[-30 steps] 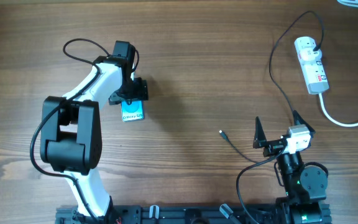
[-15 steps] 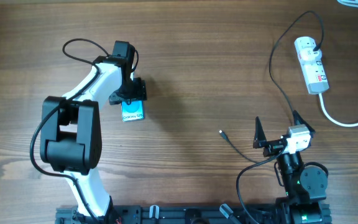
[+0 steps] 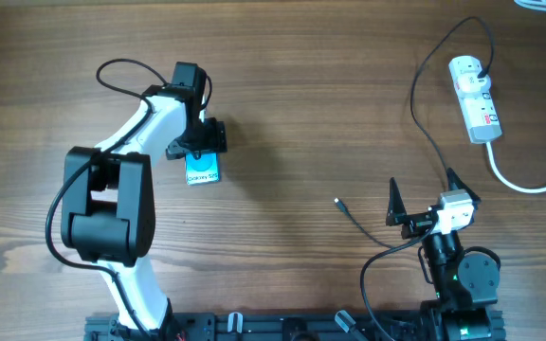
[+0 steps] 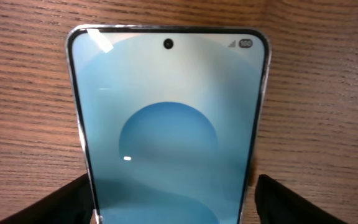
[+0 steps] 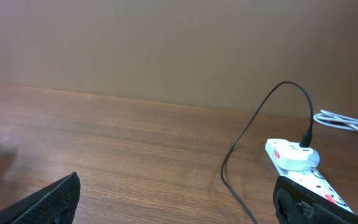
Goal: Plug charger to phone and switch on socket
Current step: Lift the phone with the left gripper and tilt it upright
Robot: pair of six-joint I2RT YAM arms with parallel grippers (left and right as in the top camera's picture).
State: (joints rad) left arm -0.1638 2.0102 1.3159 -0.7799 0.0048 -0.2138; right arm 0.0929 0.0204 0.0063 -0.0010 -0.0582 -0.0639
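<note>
**Left hand over the phone, charger tip loose on the table**

Your left gripper (image 3: 197,144) sits low over the top end of the phone (image 3: 203,171), which lies flat and screen-up on the table (image 3: 292,85). In the left wrist view, the phone (image 4: 166,137) runs between the two fingertips (image 4: 73,200), one on each long edge. I can't tell whether they're actually pinching it or just sitting beside it.

Your right gripper (image 3: 426,194) is wide open with nothing in it, well apart from the phone. The charger (image 3: 413,104) is plugged into the socket (image 3: 474,99) at the far right and loops back toward your right arm. Its connector tip (image 3: 337,201) rests on the table just left of that gripper.
</note>
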